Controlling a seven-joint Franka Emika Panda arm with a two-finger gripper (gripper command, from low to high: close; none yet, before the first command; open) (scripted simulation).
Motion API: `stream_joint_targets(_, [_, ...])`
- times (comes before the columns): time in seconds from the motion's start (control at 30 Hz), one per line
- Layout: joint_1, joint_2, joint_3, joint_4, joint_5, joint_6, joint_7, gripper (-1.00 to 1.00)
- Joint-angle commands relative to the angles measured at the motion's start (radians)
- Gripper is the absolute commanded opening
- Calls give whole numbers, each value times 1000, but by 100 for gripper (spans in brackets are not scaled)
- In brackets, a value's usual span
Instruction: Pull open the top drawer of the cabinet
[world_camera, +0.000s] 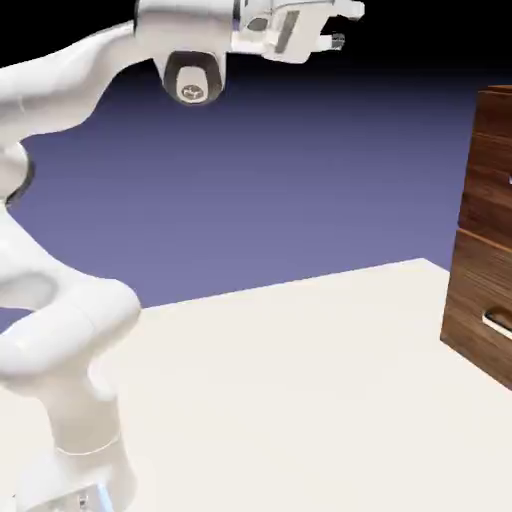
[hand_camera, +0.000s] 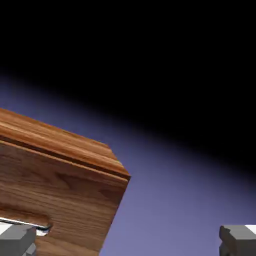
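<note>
The cabinet (hand_camera: 60, 190) fills the lower left, tilted, with its top surface and wood-grain front visible. A pale handle (hand_camera: 25, 223) sits in a recess near the bottom edge. Two grey fingertips (hand_camera: 240, 237) stand wide apart, nothing between them.

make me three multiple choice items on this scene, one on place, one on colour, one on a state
1. Where is the hand relative to the cabinet in the exterior view?
A. high and well to its left, apart from it
B. touching the lower handle
C. beneath the table

2. What colour is the table?
A. green
B. pale cream
C. black

3. How are the hand's jaws?
A. shut on a handle
B. shut on nothing
C. open, holding nothing

Answers:
1 A: clear backdrop lies between hand and cabinet.
2 B: the tabletop is rendered pale cream.
3 C: in the hand view the fingertips stand far apart with nothing between them.
</note>
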Motion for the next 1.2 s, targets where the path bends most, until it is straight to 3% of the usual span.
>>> stream_joint_targets(0.0, [-36, -16, 20, 21, 43, -9, -40, 0])
stream_joint_targets(1.17, [-1305, -559, 707, 767, 1560, -315, -1452, 0])
